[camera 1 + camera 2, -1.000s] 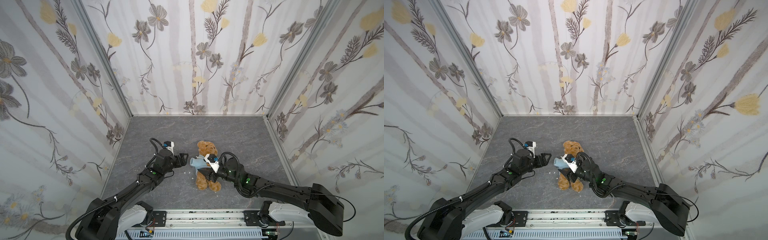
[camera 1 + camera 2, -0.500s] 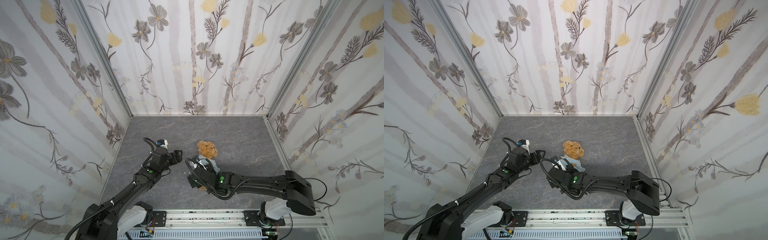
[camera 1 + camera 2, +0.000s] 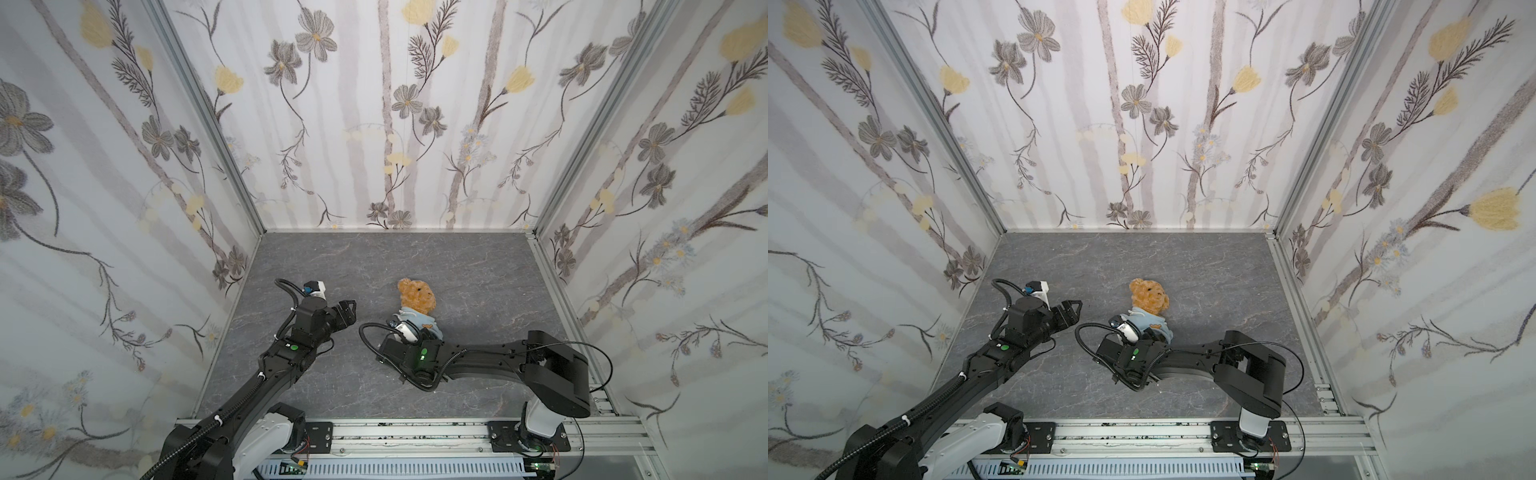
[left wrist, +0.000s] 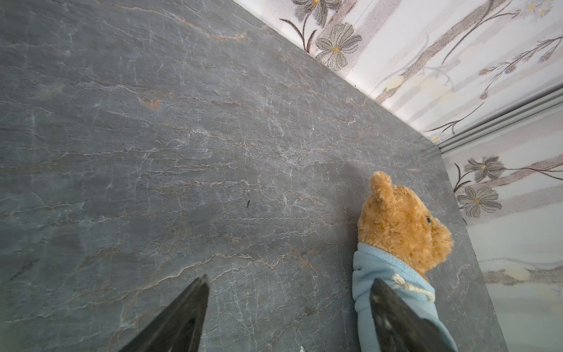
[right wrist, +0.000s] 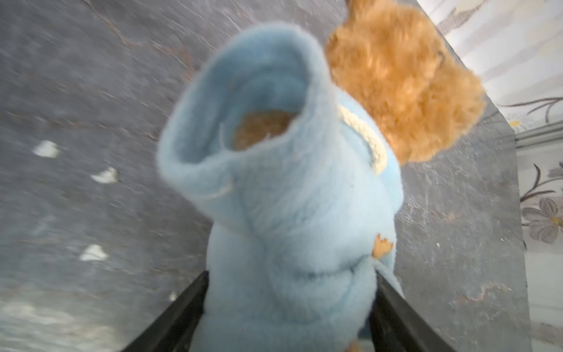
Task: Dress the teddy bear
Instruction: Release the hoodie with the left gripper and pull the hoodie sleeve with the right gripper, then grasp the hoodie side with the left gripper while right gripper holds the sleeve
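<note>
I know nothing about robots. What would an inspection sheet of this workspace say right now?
Surface: dark grey stone-patterned tabletop, flat.
Job's things: golden-brown plush teddy bear wearing a light-blue fleece hooded top; head uncovered.
Clutter: a few small white flecks on the tabletop.
Grippers: left tool open and empty, beside the bear; right tool appears open and closing on the bear's clothed body, though that view is blurred.
Cables: black cable loops at both wrists.
Surroundings: floral-wallpaper walls on three sides; metal rail in front.

The right tool [image 5: 289, 280] swung round below the teddy bear [image 3: 417, 296]; left tool [image 3: 352, 311] withdrew.
</note>
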Controlling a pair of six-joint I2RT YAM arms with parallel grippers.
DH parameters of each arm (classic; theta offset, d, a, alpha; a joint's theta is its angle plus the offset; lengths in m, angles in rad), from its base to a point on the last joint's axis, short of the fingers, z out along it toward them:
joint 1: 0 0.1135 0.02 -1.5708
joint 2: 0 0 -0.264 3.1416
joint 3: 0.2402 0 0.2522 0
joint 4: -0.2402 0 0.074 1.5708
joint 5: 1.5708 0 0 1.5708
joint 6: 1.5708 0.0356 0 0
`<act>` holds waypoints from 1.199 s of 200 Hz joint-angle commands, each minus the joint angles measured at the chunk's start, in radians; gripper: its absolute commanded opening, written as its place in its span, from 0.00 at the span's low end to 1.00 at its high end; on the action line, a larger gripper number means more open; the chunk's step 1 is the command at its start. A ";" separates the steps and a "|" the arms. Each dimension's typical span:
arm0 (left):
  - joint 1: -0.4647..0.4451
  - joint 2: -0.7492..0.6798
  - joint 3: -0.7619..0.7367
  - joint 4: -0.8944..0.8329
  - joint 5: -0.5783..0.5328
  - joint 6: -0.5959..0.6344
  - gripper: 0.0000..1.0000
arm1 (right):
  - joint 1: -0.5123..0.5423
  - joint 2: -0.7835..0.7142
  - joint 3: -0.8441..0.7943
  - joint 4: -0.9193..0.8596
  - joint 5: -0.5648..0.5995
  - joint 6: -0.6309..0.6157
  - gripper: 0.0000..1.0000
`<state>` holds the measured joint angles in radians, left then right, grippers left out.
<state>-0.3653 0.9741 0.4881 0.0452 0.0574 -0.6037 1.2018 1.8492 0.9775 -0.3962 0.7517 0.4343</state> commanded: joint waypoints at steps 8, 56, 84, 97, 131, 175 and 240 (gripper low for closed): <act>0.002 -0.009 0.025 0.001 0.054 0.055 0.83 | -0.040 -0.145 -0.153 0.256 -0.096 -0.102 0.48; -0.062 -0.047 0.075 0.004 0.193 0.288 0.75 | -0.113 -0.427 -0.452 0.661 -0.354 -0.293 0.24; -0.172 -0.085 0.086 0.002 0.305 0.539 0.61 | -0.163 -0.536 -0.567 0.821 -0.471 -0.356 0.13; -0.227 -0.092 0.097 0.002 0.332 0.629 0.53 | -0.178 -0.561 -0.591 0.857 -0.504 -0.380 0.11; -0.372 -0.056 0.134 -0.006 0.301 0.865 0.34 | -0.185 -0.574 -0.623 0.919 -0.562 -0.466 0.07; -0.494 -0.029 0.153 -0.039 0.230 1.159 0.26 | -0.188 -0.555 -0.640 0.953 -0.579 -0.504 0.05; -0.543 0.056 0.189 -0.090 0.093 1.339 0.19 | -0.188 -0.538 -0.643 0.961 -0.595 -0.505 0.05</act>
<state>-0.9043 1.0153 0.6609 -0.0261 0.2066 0.6243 1.0142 1.3113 0.3359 0.4873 0.1631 -0.0540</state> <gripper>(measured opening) 0.192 0.113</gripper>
